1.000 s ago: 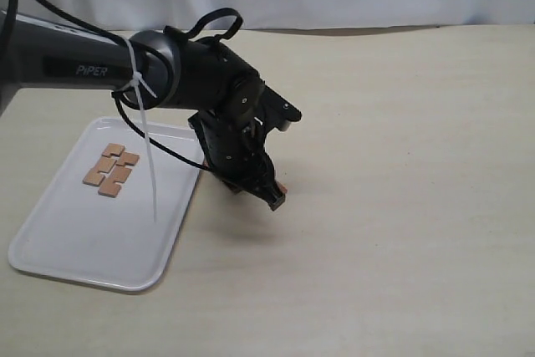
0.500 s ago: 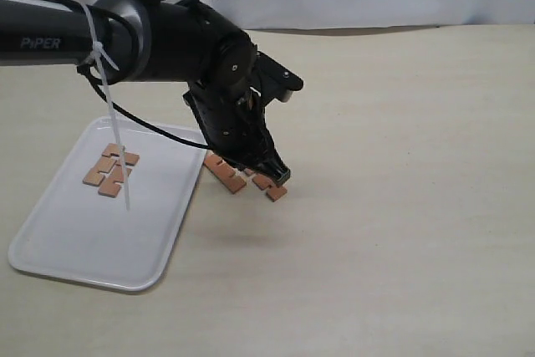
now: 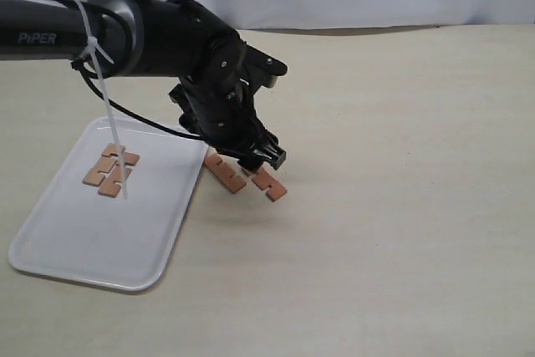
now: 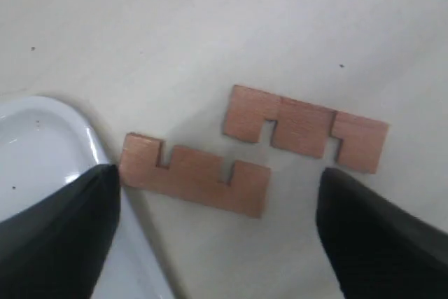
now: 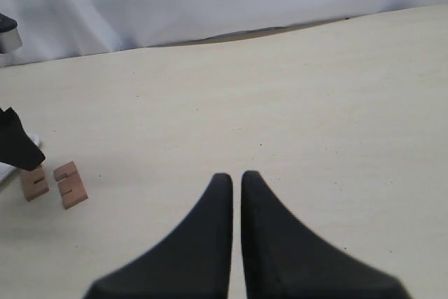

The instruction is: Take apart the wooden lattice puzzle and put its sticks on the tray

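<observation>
Two sticks (image 3: 226,174) lie on the tabletop (image 3: 401,206) beside the tray (image 3: 50,248), under the left tool (image 3: 266,159), spread wide; the right tool (image 5: 229,180) is pinched together.

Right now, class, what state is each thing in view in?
left gripper: open, empty.
right gripper: shut, empty.
tray: holds two sticks.
sticks on tray: lying flat, close together.
sticks off tray: lying flat, unlocked, apart from each other.
</observation>
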Controlling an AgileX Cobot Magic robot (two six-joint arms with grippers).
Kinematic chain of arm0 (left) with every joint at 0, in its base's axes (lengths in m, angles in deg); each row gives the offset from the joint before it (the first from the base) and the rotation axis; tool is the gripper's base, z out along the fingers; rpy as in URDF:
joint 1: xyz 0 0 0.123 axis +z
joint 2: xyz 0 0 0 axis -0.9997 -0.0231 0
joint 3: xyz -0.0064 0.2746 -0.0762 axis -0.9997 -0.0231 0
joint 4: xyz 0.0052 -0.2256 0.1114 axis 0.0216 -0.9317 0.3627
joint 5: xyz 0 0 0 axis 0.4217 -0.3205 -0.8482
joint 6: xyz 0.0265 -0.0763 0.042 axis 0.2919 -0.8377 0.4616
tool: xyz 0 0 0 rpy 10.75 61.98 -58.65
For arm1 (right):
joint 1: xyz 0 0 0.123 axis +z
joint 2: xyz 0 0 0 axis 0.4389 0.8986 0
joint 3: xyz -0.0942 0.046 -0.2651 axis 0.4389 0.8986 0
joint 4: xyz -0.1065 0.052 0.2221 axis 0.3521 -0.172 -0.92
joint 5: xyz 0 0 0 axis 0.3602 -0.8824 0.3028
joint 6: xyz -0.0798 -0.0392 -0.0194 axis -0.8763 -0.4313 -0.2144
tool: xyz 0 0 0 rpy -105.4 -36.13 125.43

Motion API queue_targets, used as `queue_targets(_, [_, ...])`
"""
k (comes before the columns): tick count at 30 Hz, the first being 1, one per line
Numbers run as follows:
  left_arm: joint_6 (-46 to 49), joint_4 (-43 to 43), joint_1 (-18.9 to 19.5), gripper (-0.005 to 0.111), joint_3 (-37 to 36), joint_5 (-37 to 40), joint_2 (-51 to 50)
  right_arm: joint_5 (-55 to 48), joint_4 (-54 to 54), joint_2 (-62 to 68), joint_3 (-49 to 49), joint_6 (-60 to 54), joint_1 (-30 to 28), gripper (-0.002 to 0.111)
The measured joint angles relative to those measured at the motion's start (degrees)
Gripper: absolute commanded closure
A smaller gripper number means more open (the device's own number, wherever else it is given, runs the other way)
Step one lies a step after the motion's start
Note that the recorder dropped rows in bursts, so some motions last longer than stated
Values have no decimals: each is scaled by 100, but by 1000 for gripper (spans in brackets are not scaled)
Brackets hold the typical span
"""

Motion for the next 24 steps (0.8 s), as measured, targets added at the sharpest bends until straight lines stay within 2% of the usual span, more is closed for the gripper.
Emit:
queue_targets(6, [-676,43,113,22,0,-89,0,0,0,0,0,0,0,104])
queue_targets(15, [-2722,53,154,22,0,-126,0,0,0,0,0,0,0,104])
queue_targets(24, [-4256,472,-114,30,-115,-169,-13,0,0,0,0,0,0,104])
